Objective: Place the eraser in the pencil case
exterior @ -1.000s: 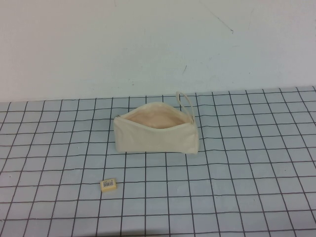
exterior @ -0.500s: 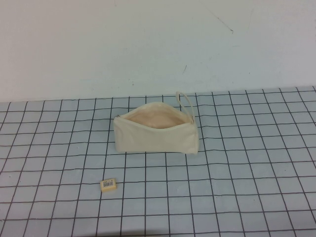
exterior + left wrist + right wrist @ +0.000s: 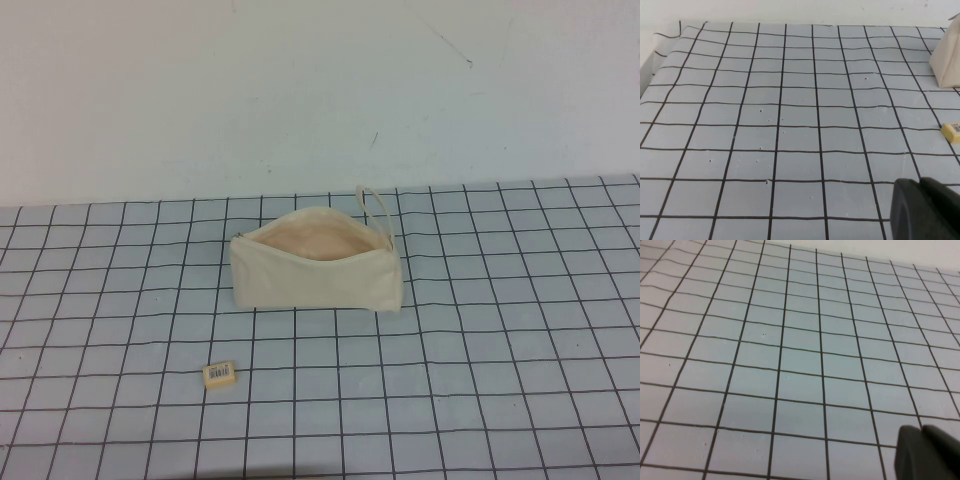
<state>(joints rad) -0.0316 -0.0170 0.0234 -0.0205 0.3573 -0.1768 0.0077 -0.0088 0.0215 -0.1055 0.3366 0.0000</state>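
The eraser [image 3: 219, 374], a tiny pale yellow block with a barcode label, lies on the grid cloth in front of and left of the pencil case [image 3: 315, 275]. The case is a cream zip pouch, standing with its mouth open, showing pinkish-beige lining, and its loop strap [image 3: 374, 205] is at the right end. In the left wrist view the eraser [image 3: 951, 131] and a corner of the case [image 3: 946, 60] show at the edge. My left gripper [image 3: 920, 200] is shut and empty, well short of the eraser. My right gripper [image 3: 922, 440] is shut and empty over bare cloth. Neither arm shows in the high view.
A blue-grey cloth with a black grid [image 3: 500, 330] covers the table. A plain white wall [image 3: 320, 90] rises behind it. The cloth's far edge shows in the left wrist view [image 3: 670, 35].
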